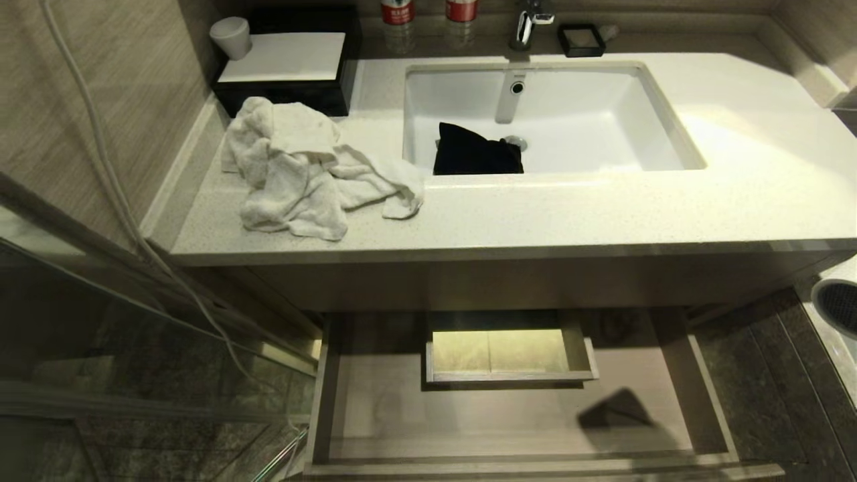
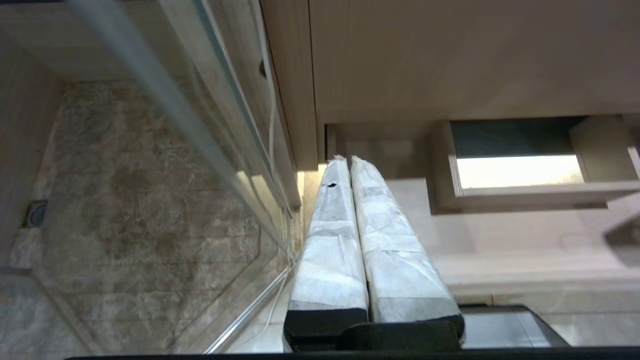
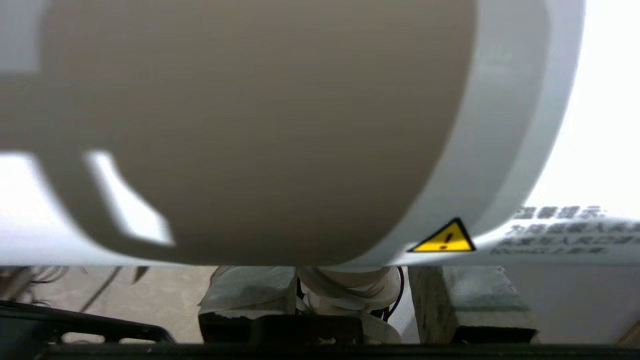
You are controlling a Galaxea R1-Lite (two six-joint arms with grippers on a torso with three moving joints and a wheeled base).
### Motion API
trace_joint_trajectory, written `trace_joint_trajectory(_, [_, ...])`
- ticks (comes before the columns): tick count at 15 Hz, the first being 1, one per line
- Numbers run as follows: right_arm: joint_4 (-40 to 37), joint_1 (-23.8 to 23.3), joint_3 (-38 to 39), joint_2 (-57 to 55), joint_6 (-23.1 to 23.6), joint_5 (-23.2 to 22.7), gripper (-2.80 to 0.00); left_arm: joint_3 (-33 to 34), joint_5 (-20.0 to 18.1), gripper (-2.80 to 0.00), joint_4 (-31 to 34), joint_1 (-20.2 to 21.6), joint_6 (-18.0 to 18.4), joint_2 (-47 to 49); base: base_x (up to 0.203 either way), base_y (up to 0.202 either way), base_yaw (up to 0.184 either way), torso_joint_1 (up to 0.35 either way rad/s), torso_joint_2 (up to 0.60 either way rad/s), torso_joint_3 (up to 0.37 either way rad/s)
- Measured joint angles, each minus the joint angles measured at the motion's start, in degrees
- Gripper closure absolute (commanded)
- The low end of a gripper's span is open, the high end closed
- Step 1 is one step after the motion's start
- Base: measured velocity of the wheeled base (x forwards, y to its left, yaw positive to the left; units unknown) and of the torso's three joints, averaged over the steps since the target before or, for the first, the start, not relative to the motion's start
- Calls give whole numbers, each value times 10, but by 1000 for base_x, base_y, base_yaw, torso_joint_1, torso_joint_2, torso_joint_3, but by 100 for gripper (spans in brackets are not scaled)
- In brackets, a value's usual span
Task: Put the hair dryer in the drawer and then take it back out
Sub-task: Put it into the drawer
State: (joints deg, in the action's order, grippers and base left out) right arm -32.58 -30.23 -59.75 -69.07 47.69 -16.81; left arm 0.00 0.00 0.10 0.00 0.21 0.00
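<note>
The drawer (image 1: 509, 428) under the vanity counter (image 1: 602, 214) stands pulled out, its floor bare except for a small boxed cutout (image 1: 509, 351) toward the back. The hair dryer (image 1: 835, 304) is not in it: only its grey mesh grille shows in the head view, at the far right edge, level with the drawer's top and outside its right wall.

The right gripper (image 3: 350, 300) is clamped on the hair dryer; in the right wrist view the white barrel fills the frame, with the padded fingers (image 3: 245, 290) set either side of the narrower part below it. The left gripper (image 2: 350, 162) hangs idle at the drawer's left side, its wrapped fingers pressed together and holding nothing.

Judgement: the first step is in hand, carrying the dryer toward the drawer; placement is not yet done. The next move calls for bringing the dryer inward over the right wall, lowering it onto the open floor in front of the cutout, and only then letting go.

Also noted: a crumpled towel (image 1: 301, 167) on the counter and a dark cloth (image 1: 477, 152) in the sink (image 1: 663, 127).
</note>
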Motion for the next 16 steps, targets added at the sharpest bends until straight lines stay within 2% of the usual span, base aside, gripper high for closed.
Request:
trace_joint_trajectory(2, [0,4,4,7,-17,0,0,0,0,0,0,0,0,0,0,0,0,-278,33,-242])
trace_joint_trajectory(10, [14,5,23,26,-27,0,0,0,0,0,0,0,0,0,0,0,0,-247,-12,-252])
trace_joint_trajectory(16, [16,5,38,42,-34,1,0,0,0,0,0,0,0,0,0,0,0,-193,302,91])
